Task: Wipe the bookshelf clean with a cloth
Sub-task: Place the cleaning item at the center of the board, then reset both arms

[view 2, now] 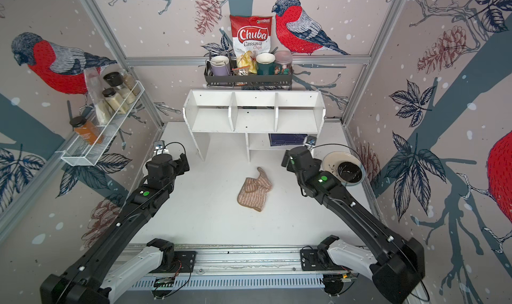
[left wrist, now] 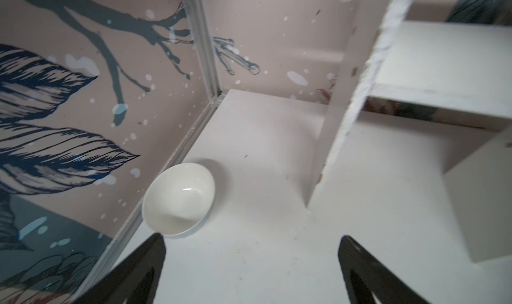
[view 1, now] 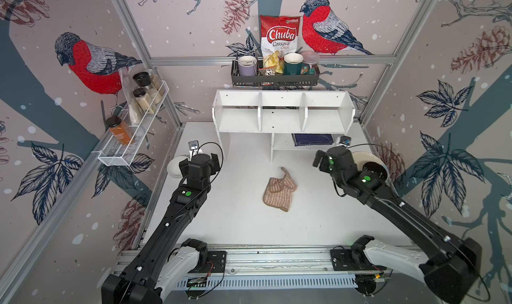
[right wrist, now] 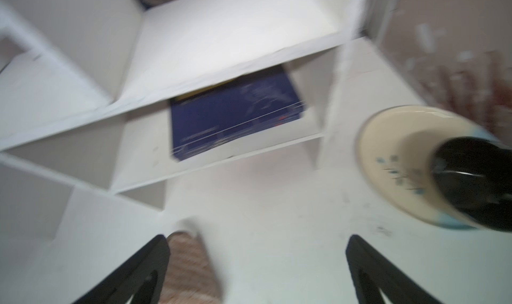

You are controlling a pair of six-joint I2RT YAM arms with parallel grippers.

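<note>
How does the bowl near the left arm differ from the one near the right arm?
The left bowl is plain white; the right bowl is cream with blue markings. The left bowl is empty; the right bowl holds a dark round dish. Both sit upright on the table, near opposite side walls.

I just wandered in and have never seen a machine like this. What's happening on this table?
Two robot arms are meant to wipe the white bookshelf with a cloth. Right now neither holds it: the cloth lies crumpled on the table in front of the bookshelf. The left arm is by a white bowl, the right arm nearer the cloth, and both have their jaws open and empty. A blue book lies on the lower shelf.
</note>
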